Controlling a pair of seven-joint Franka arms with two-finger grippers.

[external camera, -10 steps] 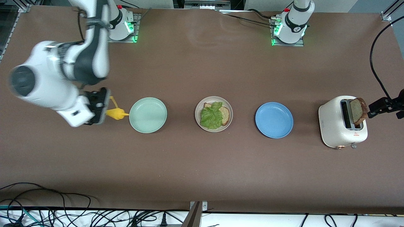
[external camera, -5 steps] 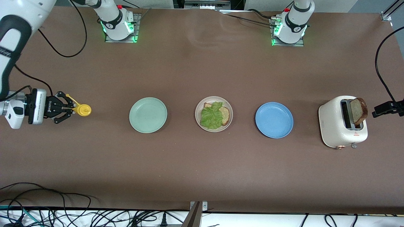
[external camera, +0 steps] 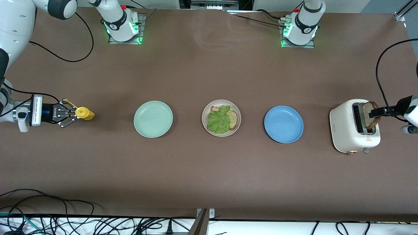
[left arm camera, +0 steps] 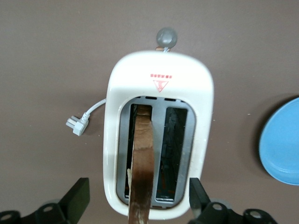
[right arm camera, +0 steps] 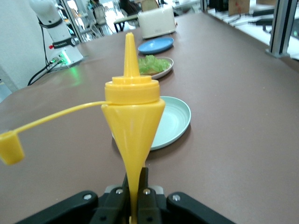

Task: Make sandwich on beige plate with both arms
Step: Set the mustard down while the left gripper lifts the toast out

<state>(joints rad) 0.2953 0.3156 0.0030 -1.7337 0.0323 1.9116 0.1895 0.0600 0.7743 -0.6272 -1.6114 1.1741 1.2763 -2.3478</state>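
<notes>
Toast (external camera: pixel 371 115) stands on edge in one slot of the white toaster (external camera: pixel 351 130), and the left gripper (left arm camera: pixel 140 205) straddles it with fingers wide and not yet gripping, so I judge it should close squarely on the crust and lift straight up. Toward the right arm's end of the table, the right gripper (external camera: pixel 70 114) is clamped on the yellow squeeze bottle (external camera: pixel 84 113). Between an empty mint-green plate (external camera: pixel 153 118) and an empty blue plate (external camera: pixel 283 124), the beige plate (external camera: pixel 205 112) holds one bread slice (external camera: pixel 231 118) under lettuce (external camera: pixel 219 120).

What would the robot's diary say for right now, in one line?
left gripper: open around toast in toaster | right gripper: shut on yellow bottle | beige plate: bread, lettuce
</notes>
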